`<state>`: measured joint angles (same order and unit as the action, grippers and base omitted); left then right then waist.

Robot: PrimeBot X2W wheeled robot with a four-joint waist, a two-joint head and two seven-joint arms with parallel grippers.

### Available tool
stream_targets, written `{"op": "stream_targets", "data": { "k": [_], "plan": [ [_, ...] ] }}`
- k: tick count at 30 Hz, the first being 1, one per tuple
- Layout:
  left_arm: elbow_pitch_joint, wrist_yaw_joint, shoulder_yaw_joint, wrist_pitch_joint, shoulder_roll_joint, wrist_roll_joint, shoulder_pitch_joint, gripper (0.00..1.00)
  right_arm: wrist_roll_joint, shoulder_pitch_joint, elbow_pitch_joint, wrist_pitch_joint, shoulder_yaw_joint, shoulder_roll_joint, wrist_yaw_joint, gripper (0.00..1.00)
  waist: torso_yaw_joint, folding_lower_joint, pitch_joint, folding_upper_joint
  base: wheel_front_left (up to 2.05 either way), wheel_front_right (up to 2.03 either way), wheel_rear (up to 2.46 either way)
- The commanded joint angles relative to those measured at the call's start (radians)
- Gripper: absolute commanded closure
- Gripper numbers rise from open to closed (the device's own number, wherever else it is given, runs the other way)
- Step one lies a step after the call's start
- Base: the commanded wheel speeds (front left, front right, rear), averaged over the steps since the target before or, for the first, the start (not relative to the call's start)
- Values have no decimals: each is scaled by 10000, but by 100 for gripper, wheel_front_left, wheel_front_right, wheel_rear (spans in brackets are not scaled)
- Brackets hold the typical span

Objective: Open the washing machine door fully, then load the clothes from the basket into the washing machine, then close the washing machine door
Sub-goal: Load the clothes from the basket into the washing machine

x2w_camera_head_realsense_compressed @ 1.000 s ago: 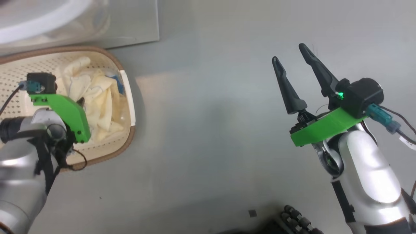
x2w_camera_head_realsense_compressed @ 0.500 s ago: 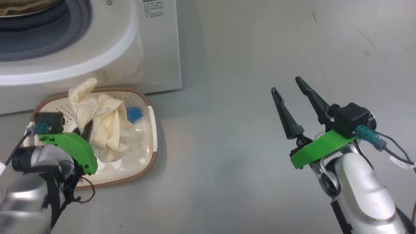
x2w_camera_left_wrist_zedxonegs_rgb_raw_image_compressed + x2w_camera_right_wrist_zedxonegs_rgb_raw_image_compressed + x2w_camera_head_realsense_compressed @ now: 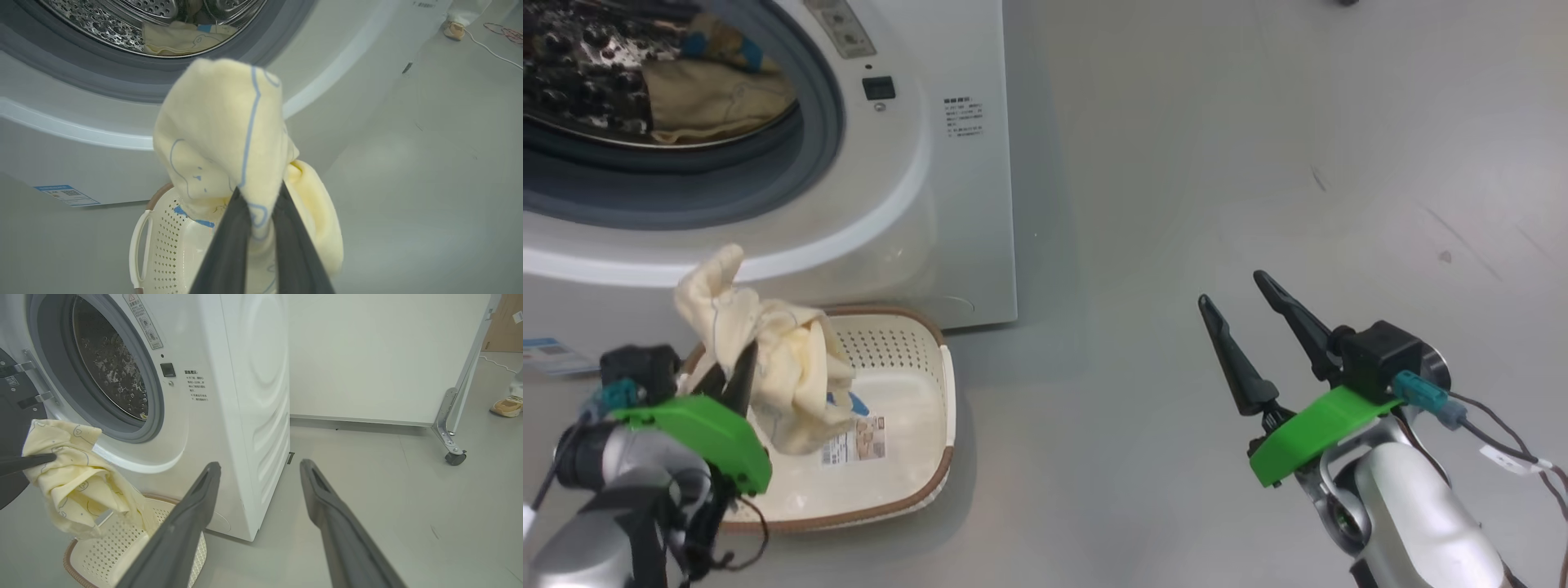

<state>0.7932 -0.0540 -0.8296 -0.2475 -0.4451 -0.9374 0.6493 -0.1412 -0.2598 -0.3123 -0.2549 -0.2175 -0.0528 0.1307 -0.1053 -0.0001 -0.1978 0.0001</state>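
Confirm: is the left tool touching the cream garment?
Touching. In the left wrist view, the left tool is shut on the cream garment, with the cloth pinched between its two dark fingers.

Bright even light, soft shadows

Floor [image 3: 1176, 163]: grey, smooth, faintly glossy; few dark scuffs [image 3: 1319, 178] toward right of head view.
Partition panel [image 3: 367, 355]: white, plain, upright, standing on floor.
Frame leg [image 3: 446, 412]: bare metal, slanted, at panel's right edge; black caster [image 3: 454, 458] under it, on floor.
Shoe [image 3: 506, 406]: tan, on person's foot, right of frame leg.
Cable [image 3: 488, 48]: thin, white, lying on floor; red cable [image 3: 506, 33] looped near it.
Brown board [image 3: 504, 322]: behind frame leg, upper right corner.
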Motion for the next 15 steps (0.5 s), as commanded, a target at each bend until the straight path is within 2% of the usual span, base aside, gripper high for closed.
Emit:
{"op": "stream_targets", "data": {
  "k": [1,9,15],
  "plan": [
    [-424,133,697,-141,-520,270,-129,100,-60,-36,244,-69,-192,26,0,0,66,1,360,-1,0,0,0],
    [-2739,775,3270,-142,-240,1943,-2533,100,-87,324,103,-69,-234,26,0,0,33,1,1139,-1,0,0,0],
    [-4075,817,4874,-142,297,3092,-4139,100,-169,481,126,-69,-199,26,0,0,2,1,1440,-1,0,0,0]
  ]
}}
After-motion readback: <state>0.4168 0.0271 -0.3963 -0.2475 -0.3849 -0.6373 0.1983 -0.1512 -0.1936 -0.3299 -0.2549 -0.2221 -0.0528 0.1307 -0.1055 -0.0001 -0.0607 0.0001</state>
